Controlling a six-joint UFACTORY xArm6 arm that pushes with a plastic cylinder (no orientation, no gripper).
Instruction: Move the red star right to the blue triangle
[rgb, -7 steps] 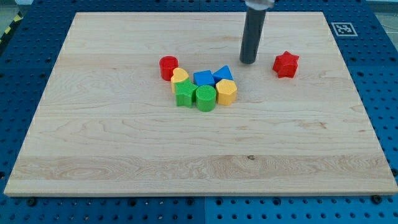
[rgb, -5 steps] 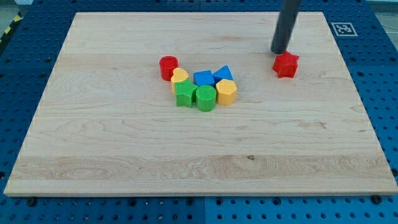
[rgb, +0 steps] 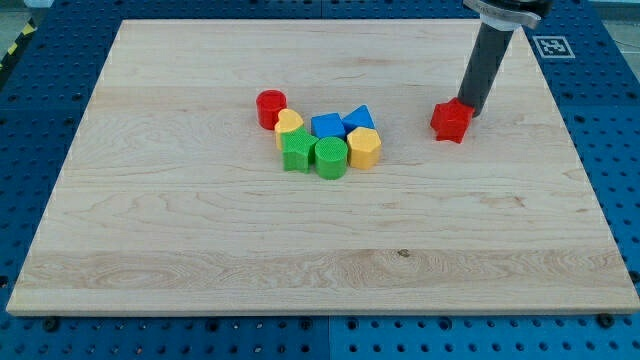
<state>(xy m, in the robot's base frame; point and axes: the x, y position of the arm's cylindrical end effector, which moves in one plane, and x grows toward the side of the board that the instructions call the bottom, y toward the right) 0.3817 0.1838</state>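
The red star (rgb: 450, 121) lies on the wooden board right of centre. My tip (rgb: 470, 112) touches the star's upper right side; the dark rod rises from there to the view's top. The blue triangle (rgb: 359, 118) sits to the star's left, at the right end of a cluster of blocks, with a gap of bare board between it and the star.
The cluster holds a red cylinder (rgb: 270, 107), a yellow block (rgb: 289, 123), a blue block (rgb: 326, 126), a green block (rgb: 297, 150), a green cylinder (rgb: 331, 157) and a yellow hexagon (rgb: 364, 147). The board (rgb: 200, 250) lies on a blue pegged table.
My tip moved from left of the star, round its top, to its upper right side. The star has shifted slightly left and down toward the cluster.
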